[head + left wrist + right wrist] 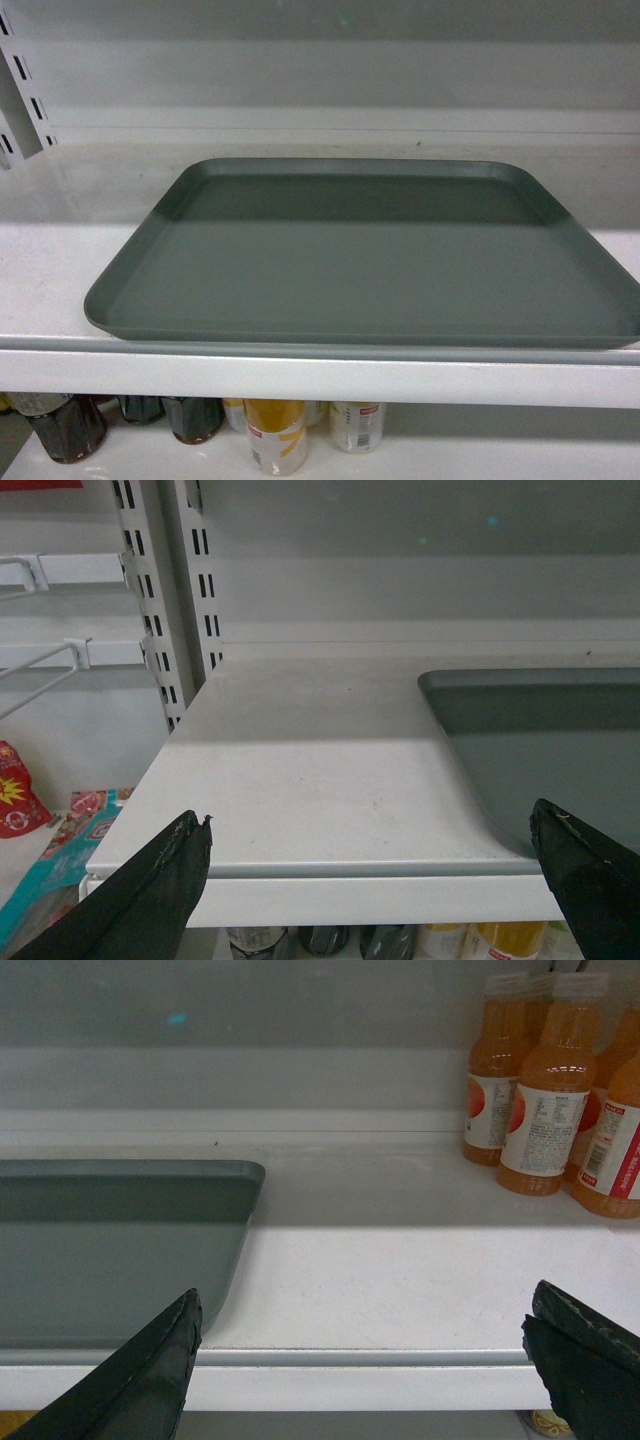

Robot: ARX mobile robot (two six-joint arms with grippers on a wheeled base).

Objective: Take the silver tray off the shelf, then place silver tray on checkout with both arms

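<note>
I had the tray [365, 260] flat on the shelf [300, 375], its near rim at the shelf's front edge. Left gripper [370, 865] and right gripper [360, 1345] hung spread wide, empty, short of the front lip. I judged the tray stiff, light, slick; best pinched on its left and right rims. Juice bottles [545, 1110] stood toward the shelf's back right.

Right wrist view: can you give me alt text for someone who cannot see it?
A grey silver tray lies flat on the white shelf, its right corner near the front lip. The right hand hangs open before the shelf edge, touching nothing. Orange drink bottles stand at the back right.
</note>
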